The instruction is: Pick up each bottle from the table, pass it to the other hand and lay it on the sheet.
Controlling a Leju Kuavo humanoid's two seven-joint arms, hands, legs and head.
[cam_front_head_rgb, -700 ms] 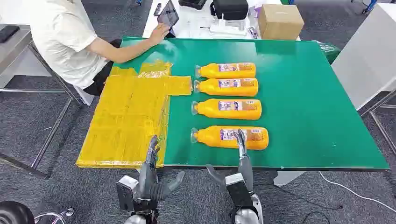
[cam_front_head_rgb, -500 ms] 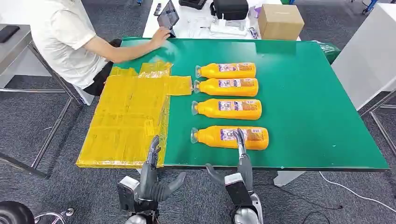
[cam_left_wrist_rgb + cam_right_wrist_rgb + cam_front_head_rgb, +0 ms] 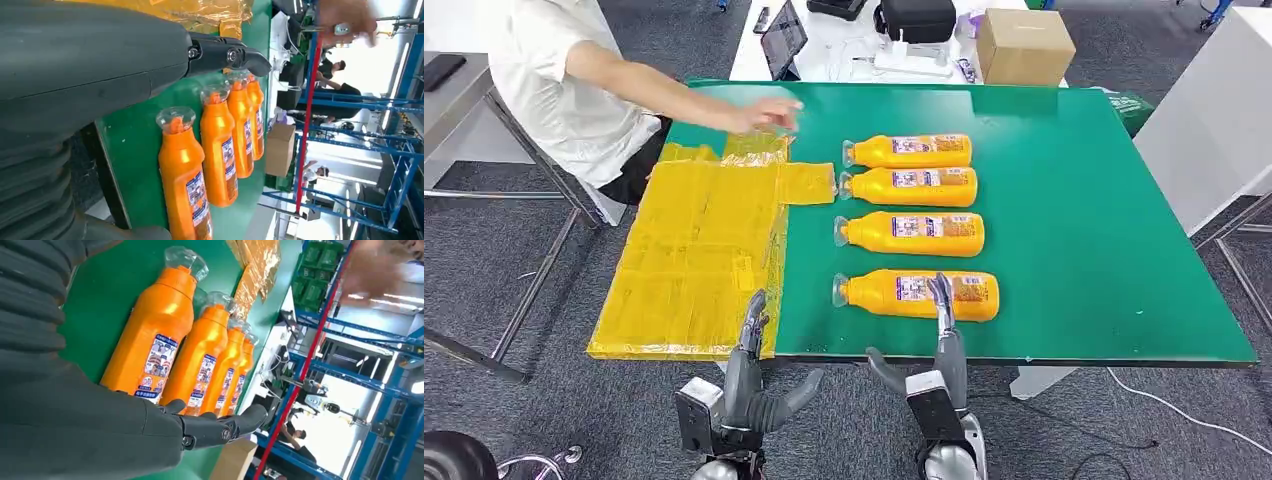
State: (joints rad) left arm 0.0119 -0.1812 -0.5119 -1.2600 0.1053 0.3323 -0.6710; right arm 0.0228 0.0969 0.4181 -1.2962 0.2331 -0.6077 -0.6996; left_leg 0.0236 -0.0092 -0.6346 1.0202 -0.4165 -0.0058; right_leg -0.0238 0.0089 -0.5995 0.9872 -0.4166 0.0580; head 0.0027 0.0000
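Note:
Several orange bottles with clear caps lie in a row on the green table, caps pointing at the yellow sheet. The nearest bottle lies by the front edge. My right hand is open, its fingers stretched over that bottle's middle, thumb out to the side. My left hand is open too, its fingertips at the sheet's near right corner, holding nothing.
A person in a white shirt sits at the far left, one hand stretched over the table above the sheet's far end. Behind the table stand a tablet, a cardboard box and a black case.
The person's hand left the tablet and swung out over the table near the sheet's far end. My hands stayed nearly still; the right fingers crept slightly further over the nearest bottle.

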